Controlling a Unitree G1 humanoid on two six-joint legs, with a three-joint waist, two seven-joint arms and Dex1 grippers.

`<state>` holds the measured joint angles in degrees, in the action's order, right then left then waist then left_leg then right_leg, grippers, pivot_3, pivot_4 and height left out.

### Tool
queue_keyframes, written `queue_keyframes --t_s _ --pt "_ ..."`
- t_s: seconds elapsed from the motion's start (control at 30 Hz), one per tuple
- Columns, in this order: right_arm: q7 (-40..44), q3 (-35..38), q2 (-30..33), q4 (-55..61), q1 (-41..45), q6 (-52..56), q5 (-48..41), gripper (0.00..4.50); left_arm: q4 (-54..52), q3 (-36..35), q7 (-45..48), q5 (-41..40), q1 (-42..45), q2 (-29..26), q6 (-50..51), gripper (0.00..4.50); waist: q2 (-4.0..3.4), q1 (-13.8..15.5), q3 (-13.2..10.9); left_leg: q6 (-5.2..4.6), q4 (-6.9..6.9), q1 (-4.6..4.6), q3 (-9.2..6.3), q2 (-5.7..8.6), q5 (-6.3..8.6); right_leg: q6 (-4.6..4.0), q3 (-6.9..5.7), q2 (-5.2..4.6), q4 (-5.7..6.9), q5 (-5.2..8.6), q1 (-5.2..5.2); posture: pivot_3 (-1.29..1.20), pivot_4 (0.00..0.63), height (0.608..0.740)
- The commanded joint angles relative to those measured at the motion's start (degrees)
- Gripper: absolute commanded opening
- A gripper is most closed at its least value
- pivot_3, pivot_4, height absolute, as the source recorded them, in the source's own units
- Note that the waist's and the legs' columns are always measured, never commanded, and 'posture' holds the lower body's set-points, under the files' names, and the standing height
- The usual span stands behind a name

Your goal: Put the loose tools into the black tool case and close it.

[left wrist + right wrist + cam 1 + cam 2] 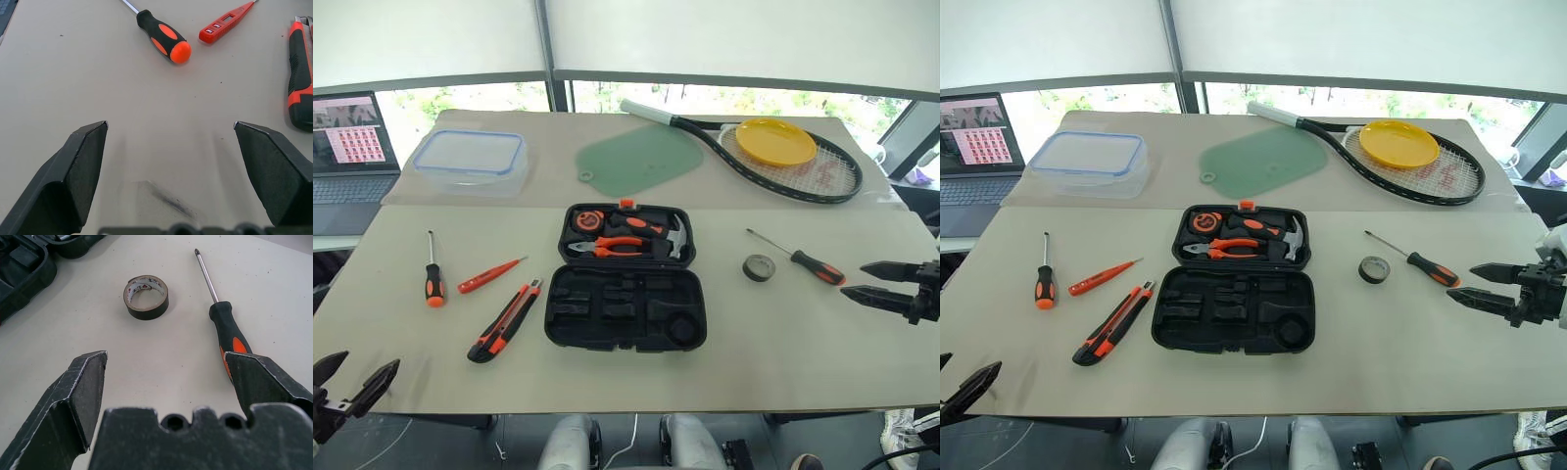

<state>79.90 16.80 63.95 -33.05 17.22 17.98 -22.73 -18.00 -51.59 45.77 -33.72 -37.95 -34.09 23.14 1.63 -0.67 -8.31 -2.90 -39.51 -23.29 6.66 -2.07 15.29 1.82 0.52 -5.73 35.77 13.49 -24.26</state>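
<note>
Both black two-fingered grippers, the left gripper and the right gripper, hover with jaws spread wide and empty above the matte beige table. Mid-table, the black moulded plastic tool case lies open. Left of it lie an orange-black utility knife, a slim red tester screwdriver and a rubber-handled screwdriver. The right wrist view reveals printing inside the grey tape roll, beside a second screwdriver.

Nothing legible turned up: the tape roll carried red print inside its core, too small to read, and the laptop screen showed only tiny thumbnails.
</note>
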Motion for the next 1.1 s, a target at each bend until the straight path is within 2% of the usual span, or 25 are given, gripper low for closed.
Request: queue_keyframes --t_s 0.03,0.2,0.4,0.47,0.6,0.83,1.1 --pt "-0.78 1.18 -0.05 0.98 0.73 -0.87 -0.05 4.47 -1.29 -0.5 -0.24 0.35 -0.5 -0.55 -0.3 4.44 0.0 0.01 0.0 0.0 0.0 0.0 0.0 0.0 0.0 0.0 0.0 0.0 0.0 0.0 0.0 0.0 0.15 0.738" --pt "-3.87 1.08 -0.53 3.78 0.84 -3.34 1.35 4.47 -3.78 0.43 -5.04 -0.55 2.4 -2.36 5.23 4.44 0.0 0.09 0.0 0.0 0.0 0.01 0.0 0.0 0.0 0.0 0.0 0.01 0.0 0.0 0.01 0.0 0.15 0.738" --pt "-4.68 2.11 -1.15 20.23 0.91 5.42 -4.9 4.47 -8.98 1.1 -18.65 -5.15 12.93 -6.37 23.13 4.44 -0.07 0.12 -0.01 -0.09 -0.01 0.03 -0.03 -0.01 -0.11 0.07 0.01 0.07 0.13 -0.04 0.05 0.0 0.15 0.738" --pt "-5.39 1.36 -1.79 29.83 1.55 9.83 -9.07 4.47 -8.58 2.75 -25.53 -8.65 21.66 -7.65 31.91 4.44 -0.1 0.11 -0.01 -0.1 0.0 0.03 -0.04 -0.02 -0.11 0.34 0.0 0.08 0.15 -0.2 0.06 0.0 0.15 0.738" --pt "-7.68 -0.68 -3.59 43.57 3.88 15.39 -14.95 4.47 -3.38 7.15 -35.25 -8.38 37.38 -8.95 43.92 4.44 -0.01 0.38 -0.05 -0.01 -0.01 0.04 -0.14 -0.01 -0.17 0.42 -0.05 0.16 0.32 -0.26 0.07 0.0 0.15 0.738" --pt "-13.01 -4.31 -8.11 55.14 10.74 21.34 -22.27 4.47 7.92 16.28 -35.99 -3.58 48.62 -9.72 44.72 4.44 0.14 0.35 -0.1 0.14 0.01 -0.01 -0.12 0.03 -0.15 0.41 -0.05 0.19 0.27 -0.27 0.01 0.0 0.15 0.738" --pt "-13.41 -4.33 -10.69 57.16 11.18 21.37 -25.61 4.47 19.58 25.12 -35.22 3.02 54.81 -9.28 42.17 4.44 0.32 0.77 -0.13 0.21 0.1 0.01 -0.15 0.03 -0.19 0.36 -0.11 0.11 0.26 -0.26 -0.01 0.0 0.15 0.738"
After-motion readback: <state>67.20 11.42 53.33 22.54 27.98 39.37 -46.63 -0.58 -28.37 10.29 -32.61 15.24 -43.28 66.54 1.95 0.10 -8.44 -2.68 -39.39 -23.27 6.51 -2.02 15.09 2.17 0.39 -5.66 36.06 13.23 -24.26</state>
